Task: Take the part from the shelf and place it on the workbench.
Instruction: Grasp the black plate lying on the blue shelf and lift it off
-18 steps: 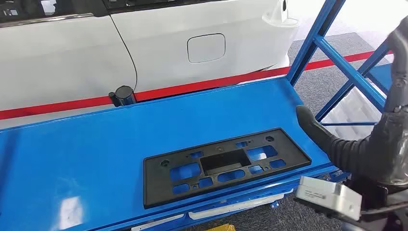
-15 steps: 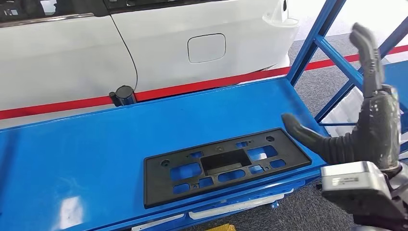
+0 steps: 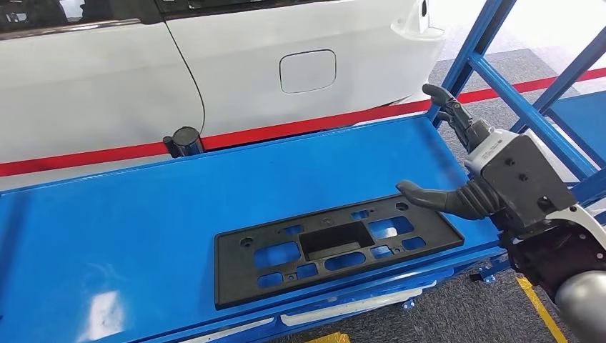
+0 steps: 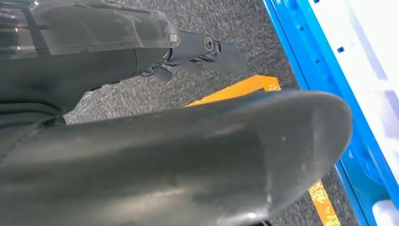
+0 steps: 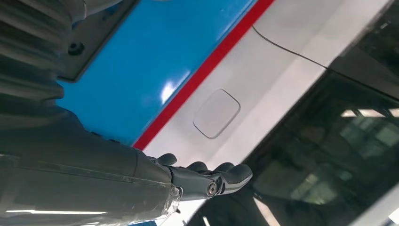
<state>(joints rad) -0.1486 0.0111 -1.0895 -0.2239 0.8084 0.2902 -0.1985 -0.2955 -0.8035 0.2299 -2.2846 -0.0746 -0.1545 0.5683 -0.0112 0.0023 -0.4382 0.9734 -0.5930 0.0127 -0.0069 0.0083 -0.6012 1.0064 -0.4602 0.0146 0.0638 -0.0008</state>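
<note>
The part [image 3: 336, 246], a flat black plate with cut-outs, lies on the blue tabletop [image 3: 107, 236] close to its near edge, its right end near the tabletop's right edge. Bare blue surface spreads to its left and behind it. The right hand [image 3: 457, 161] hangs over that right end, spread and holding nothing: the thumb [image 3: 429, 196] reaches out just above the part's far right corner, whether touching I cannot tell, the fingers [image 3: 446, 103] point away toward the shelf frame [image 3: 514, 93]. The left hand [image 4: 179, 160] hangs by the floor [image 4: 141, 94]; it holds nothing. Beyond the tabletop runs a red line [image 3: 286, 128], then a white car [image 3: 250, 64].
</note>
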